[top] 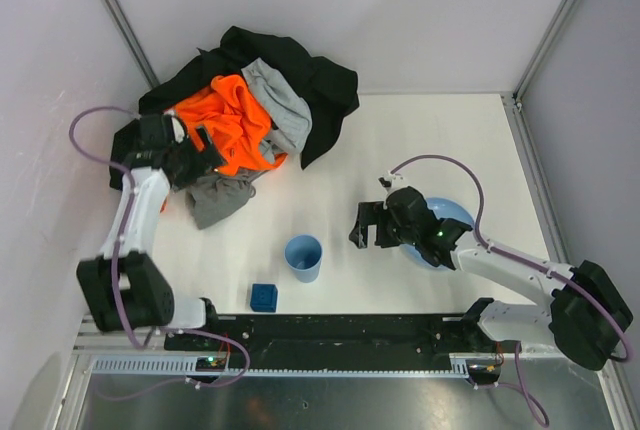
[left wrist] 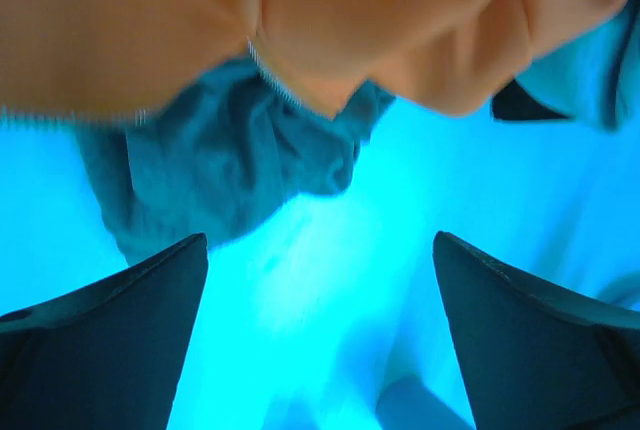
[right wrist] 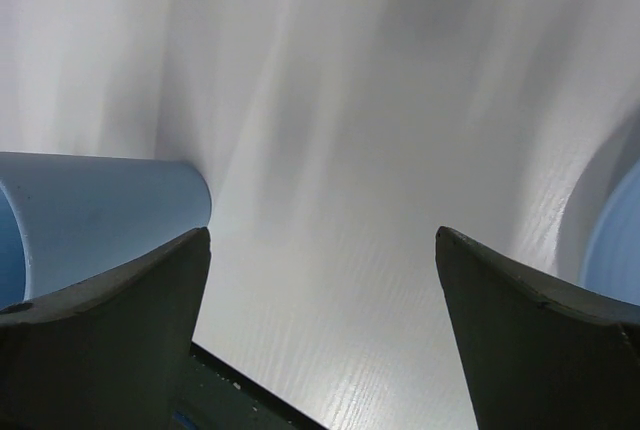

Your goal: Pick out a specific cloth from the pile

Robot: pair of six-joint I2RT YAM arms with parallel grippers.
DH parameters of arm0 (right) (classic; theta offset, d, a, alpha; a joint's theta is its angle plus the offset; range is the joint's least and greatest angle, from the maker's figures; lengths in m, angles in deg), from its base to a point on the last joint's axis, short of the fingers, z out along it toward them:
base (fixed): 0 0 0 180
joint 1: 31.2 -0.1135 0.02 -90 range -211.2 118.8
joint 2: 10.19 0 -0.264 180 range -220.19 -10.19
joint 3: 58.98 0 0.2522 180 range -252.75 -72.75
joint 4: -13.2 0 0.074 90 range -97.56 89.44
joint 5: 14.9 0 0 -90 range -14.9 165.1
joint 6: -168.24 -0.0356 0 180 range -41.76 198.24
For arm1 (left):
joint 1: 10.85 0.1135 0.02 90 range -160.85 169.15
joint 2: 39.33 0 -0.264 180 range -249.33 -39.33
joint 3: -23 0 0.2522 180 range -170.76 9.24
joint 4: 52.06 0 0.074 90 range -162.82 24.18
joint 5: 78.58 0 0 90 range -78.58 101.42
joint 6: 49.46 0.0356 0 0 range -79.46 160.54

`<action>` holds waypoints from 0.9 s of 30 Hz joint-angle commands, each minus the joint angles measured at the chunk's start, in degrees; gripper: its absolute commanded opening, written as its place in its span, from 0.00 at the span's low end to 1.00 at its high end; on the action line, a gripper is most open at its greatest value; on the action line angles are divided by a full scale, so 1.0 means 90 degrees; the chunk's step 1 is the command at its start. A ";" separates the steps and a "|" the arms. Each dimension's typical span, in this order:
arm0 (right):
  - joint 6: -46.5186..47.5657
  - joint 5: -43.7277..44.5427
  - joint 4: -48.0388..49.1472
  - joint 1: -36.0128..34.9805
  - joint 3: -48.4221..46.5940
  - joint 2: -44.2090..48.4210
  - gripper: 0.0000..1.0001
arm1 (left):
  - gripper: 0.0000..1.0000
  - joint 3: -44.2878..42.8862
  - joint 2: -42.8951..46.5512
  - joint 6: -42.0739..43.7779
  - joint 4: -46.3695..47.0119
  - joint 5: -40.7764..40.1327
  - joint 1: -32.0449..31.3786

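The pile point(top: 300, 75) lies at the table's far left: a big black garment with a bright orange one point(top: 235, 125) and a pale grey one point(top: 282, 108) on top. The darker grey cloth point(top: 215, 198) spreads out from the pile's near edge onto the table. My left gripper point(top: 203, 155) hovers at that edge, open and holding nothing. In the left wrist view, which has a blue cast, the cloth point(left wrist: 220, 165) lies ahead of the open left gripper point(left wrist: 320, 240), under the orange fabric point(left wrist: 300, 20). My right gripper point(top: 365, 226) is open over bare table, far from the pile.
A light blue cup point(top: 303, 257) stands near the middle front, and a small blue block point(top: 264, 296) sits to its left. A blue plate point(top: 455, 212) lies partly under the right arm. The right wrist view shows the cup point(right wrist: 100, 210) at left and the plate's rim point(right wrist: 620, 250) at right.
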 commanded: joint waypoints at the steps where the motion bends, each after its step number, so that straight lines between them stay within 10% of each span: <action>1: -0.0173 0.0145 0.0250 -0.0143 -0.0328 -0.0163 0.99 | 1.00 0.1262 0.1524 0.0024 0.0568 0.0480 -0.0023; 9: -0.0172 0.0099 0.0341 -0.0343 -0.0743 -0.0627 1.00 | 1.00 0.2761 0.3413 0.0111 0.1186 0.0512 -0.0022; 27: -0.0496 -0.0809 0.1111 -0.0515 -0.3063 -0.3462 0.99 | 1.00 0.2701 0.3872 0.0569 0.1485 0.0342 -0.0024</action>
